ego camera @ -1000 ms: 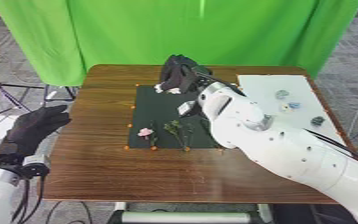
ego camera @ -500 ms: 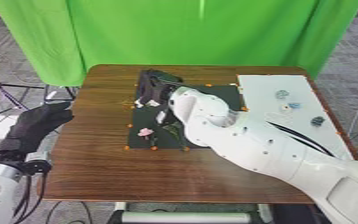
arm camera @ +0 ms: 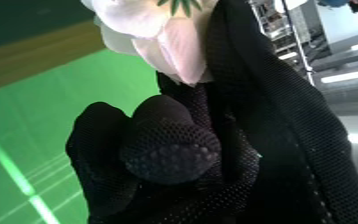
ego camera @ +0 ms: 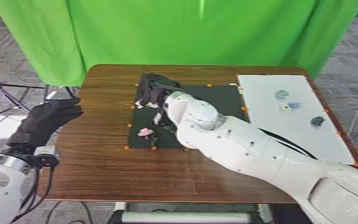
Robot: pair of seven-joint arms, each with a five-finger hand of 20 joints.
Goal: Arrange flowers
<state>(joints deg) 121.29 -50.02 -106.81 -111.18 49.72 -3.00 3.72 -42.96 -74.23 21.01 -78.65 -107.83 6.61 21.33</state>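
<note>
I can read no text, label, brand, number or sign on anything here before me

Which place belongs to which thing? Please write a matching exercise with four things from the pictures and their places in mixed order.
1. pink flower
2. white flower
3. left hand
4. white sheet

A. beside the table's left edge
B. on the right part of the table
C. on the dark mat
D. in the fingers of the right hand

Right pairs: 1-C, 2-D, 3-A, 4-B
</note>
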